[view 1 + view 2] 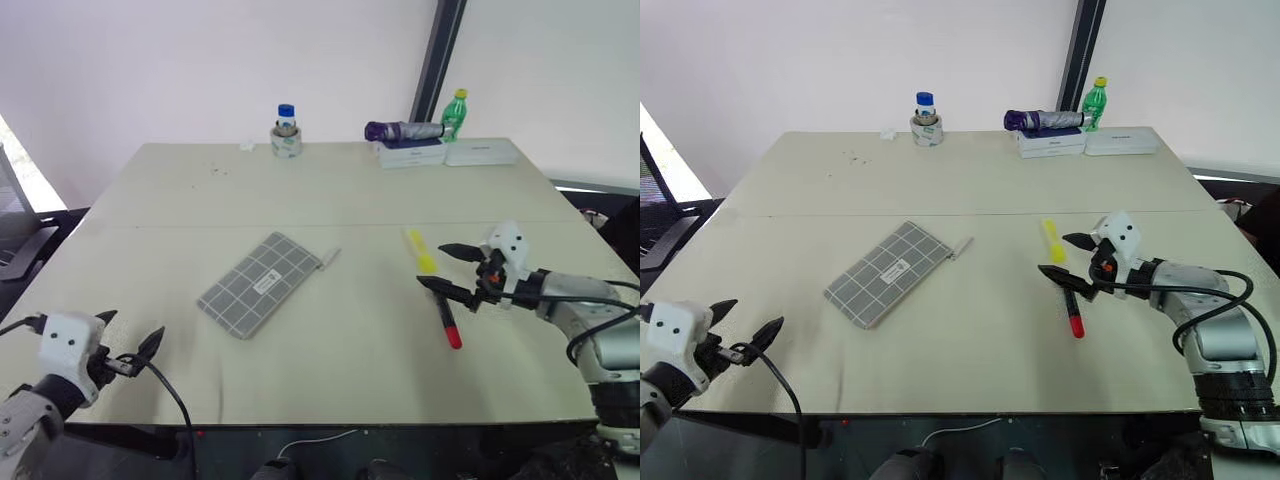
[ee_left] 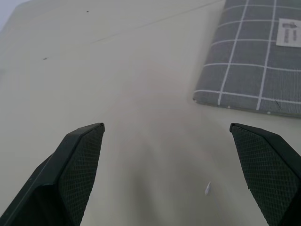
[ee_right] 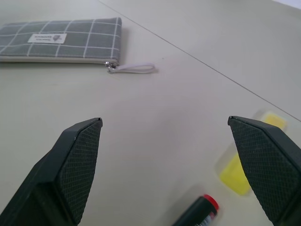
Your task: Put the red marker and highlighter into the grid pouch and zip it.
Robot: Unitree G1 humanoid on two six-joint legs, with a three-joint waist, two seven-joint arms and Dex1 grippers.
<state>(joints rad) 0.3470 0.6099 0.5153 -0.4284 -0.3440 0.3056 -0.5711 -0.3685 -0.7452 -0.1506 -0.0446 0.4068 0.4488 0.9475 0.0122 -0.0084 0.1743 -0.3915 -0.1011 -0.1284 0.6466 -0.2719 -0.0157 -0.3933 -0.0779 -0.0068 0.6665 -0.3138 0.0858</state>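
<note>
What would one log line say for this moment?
left gripper: open, empty | right gripper: open over red marker, highlighter | grid pouch: zipped

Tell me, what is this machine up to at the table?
It is tidying pens into a pouch, but has not picked anything up yet. Its right end effector hangs open just over the red marker and the highlighter, which lie side by side on the table. The grid pouch lies flat apart from them, nearer the middle. The left end effector waits open near the table's front edge.
</note>
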